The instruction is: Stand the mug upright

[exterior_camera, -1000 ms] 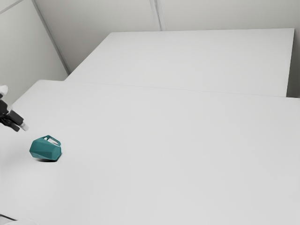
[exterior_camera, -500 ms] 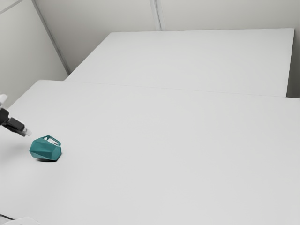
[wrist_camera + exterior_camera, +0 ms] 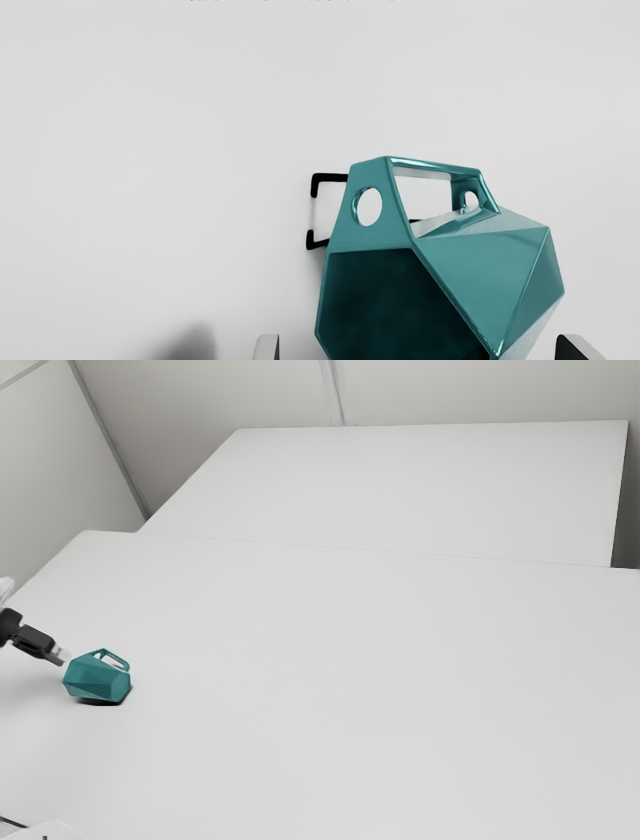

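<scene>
Both views catch the mug (image 3: 98,680)
One looks down across the table (image 3: 350,660) from farther back; the wrist's peers closely into the mug.

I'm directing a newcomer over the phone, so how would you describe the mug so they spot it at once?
Start with the large white table and go to its part at the exterior view's left. By the black hand, the mug lies on its side. Its teal, faceted body and angular handle set it apart from the white tabletop and black hand.
</scene>
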`<state>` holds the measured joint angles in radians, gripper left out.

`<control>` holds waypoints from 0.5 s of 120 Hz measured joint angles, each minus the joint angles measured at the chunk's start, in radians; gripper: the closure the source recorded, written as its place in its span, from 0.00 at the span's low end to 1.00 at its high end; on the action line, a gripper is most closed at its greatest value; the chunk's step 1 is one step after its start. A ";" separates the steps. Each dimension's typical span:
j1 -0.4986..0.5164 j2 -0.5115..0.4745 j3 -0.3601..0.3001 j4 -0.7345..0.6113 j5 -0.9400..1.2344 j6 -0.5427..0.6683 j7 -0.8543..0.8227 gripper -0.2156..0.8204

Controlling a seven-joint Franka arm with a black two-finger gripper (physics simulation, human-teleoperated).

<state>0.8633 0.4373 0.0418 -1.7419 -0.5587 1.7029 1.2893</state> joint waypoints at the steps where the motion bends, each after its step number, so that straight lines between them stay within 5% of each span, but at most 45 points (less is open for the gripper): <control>1: 0.000 0.000 0.000 -0.001 -0.002 -0.002 0.001 0.21; 35: 0.001 0.026 -0.002 -0.019 -0.066 -0.055 0.015 0.22; 60: 0.001 0.017 -0.006 -0.042 -0.084 -0.113 0.018 0.37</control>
<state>0.8647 0.4544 0.0354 -1.7839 -0.6426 1.5895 1.3075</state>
